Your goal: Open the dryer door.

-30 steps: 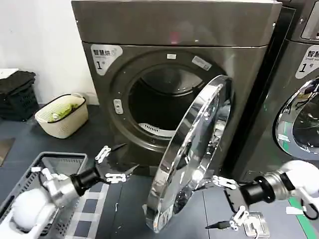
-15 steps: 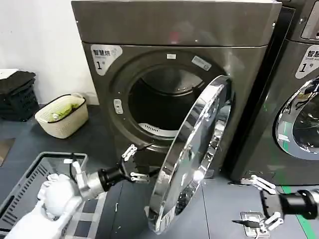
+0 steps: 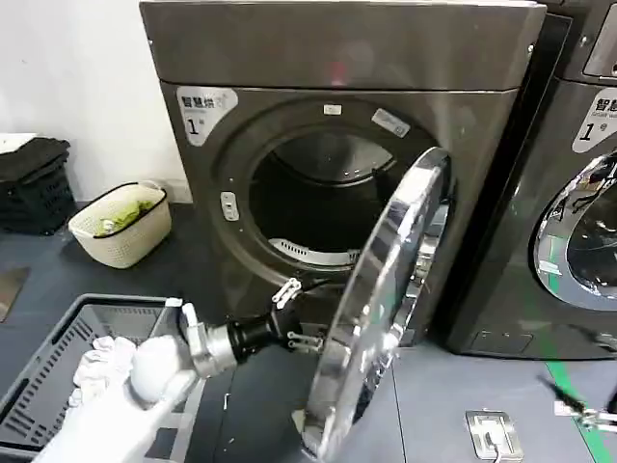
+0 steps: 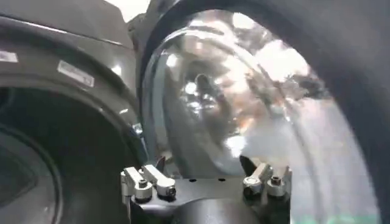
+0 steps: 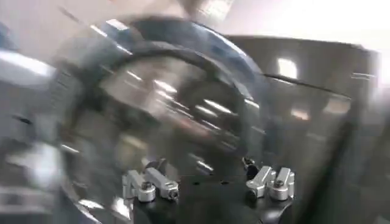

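Observation:
The dryer door (image 3: 386,309) stands swung out on its right-hand hinge, chrome rim edge-on to me, and the dark drum opening (image 3: 323,198) is exposed. My left gripper (image 3: 297,316) is open and reaches between the drum opening and the door's inner side, close to the rim's lower part. In the left wrist view its fingers (image 4: 203,167) are spread with nothing between them, and the door's glass bowl (image 4: 244,91) lies just ahead. My right gripper (image 3: 588,415) sits low at the far right edge, apart from the door. In the right wrist view it (image 5: 202,165) is open, facing a blurred chrome-rimmed door (image 5: 164,103).
A second machine (image 3: 578,193) with its own chrome door stands close on the right. A grey laundry basket (image 3: 53,357) holding white cloth is at lower left. A cream basket (image 3: 120,224) and a black crate (image 3: 34,183) sit by the wall. A metal plate (image 3: 492,432) lies on the floor.
My left gripper moved right, from beside the grey basket to the door's inner side. The door swung slightly wider. My right arm pulled back to the right edge.

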`<move>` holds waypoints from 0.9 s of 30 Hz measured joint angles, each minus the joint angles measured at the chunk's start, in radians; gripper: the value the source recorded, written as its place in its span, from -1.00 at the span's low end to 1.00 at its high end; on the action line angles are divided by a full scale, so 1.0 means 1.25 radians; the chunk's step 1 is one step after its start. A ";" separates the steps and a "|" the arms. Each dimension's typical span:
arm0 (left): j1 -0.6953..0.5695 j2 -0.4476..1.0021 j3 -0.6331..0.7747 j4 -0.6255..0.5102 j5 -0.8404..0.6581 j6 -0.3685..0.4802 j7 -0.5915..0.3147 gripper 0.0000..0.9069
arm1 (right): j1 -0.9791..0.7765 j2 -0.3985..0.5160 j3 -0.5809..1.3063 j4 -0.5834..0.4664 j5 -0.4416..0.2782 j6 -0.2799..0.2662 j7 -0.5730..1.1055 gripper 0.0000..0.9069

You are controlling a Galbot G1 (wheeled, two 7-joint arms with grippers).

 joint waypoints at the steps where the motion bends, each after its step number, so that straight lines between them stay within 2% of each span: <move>1: -0.010 -0.004 0.010 0.005 -0.002 -0.001 0.000 1.00 | 0.000 0.019 0.020 -0.004 -0.025 -0.016 0.047 1.00; 5: -0.040 -0.018 0.042 0.021 -0.010 -0.003 -0.003 1.00 | 0.007 0.093 0.098 -0.019 -0.130 -0.077 0.238 1.00; 8: -0.065 -0.031 0.069 0.034 -0.014 -0.004 -0.005 1.00 | 0.017 0.138 0.154 -0.029 -0.197 -0.145 0.381 1.00; 14: -0.105 -0.059 0.114 0.059 -0.016 -0.004 -0.006 1.00 | 0.051 0.200 0.263 -0.042 -0.274 -0.304 0.628 1.00; 15: -0.112 -0.065 0.122 0.064 -0.015 -0.004 -0.007 1.00 | 0.058 0.207 0.280 -0.045 -0.286 -0.318 0.654 1.00; 20: -0.141 -0.094 0.158 0.087 -0.014 -0.004 -0.010 1.00 | 0.074 0.230 0.366 -0.076 -0.346 -0.349 0.746 1.00; 27: -0.189 -0.143 0.209 0.122 -0.009 -0.004 -0.017 1.00 | 0.059 0.257 0.463 -0.116 -0.356 -0.323 0.775 1.00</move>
